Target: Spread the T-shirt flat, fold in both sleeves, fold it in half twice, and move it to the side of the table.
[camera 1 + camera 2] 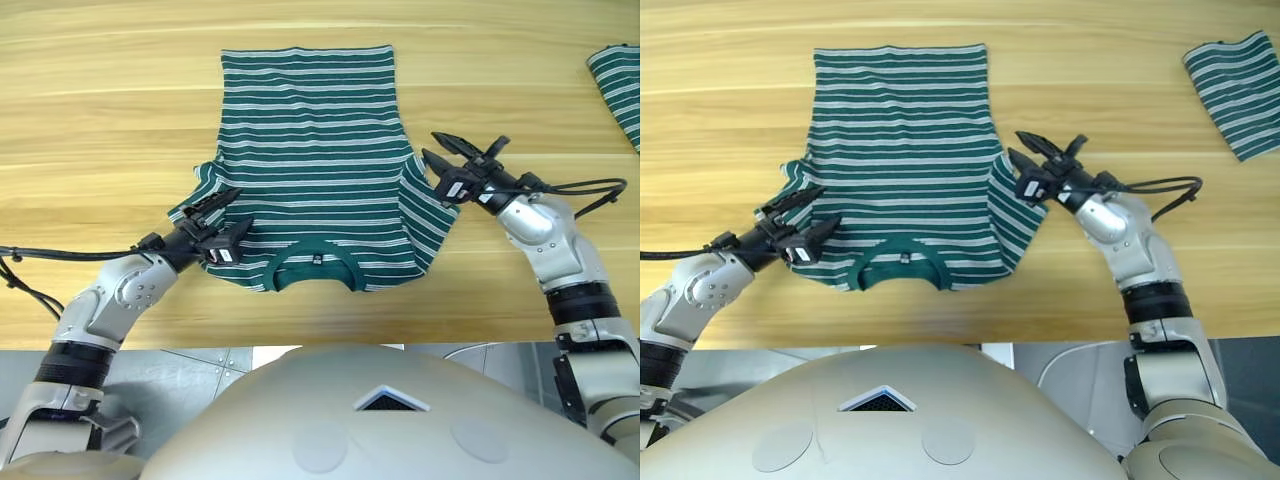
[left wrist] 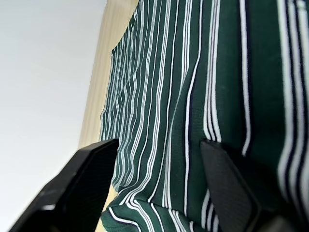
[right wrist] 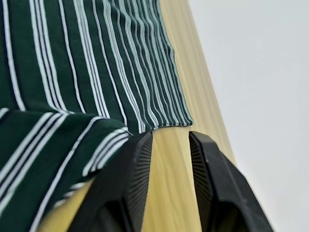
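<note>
well, illegible label [image 1: 316, 260] on t-shirt [image 1: 310, 150]

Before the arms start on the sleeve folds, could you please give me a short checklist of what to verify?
1. T-shirt spread flat on the table, collar nearest the robot: ok.
2. Open left gripper at the left sleeve: ok.
3. Open, empty right gripper beside the right sleeve: ok.
4. Sleeves folded in: not ok; both stick out past the body.
5. Table sides free for later placing: cannot tell; a second striped garment lies at the far right edge.
</note>
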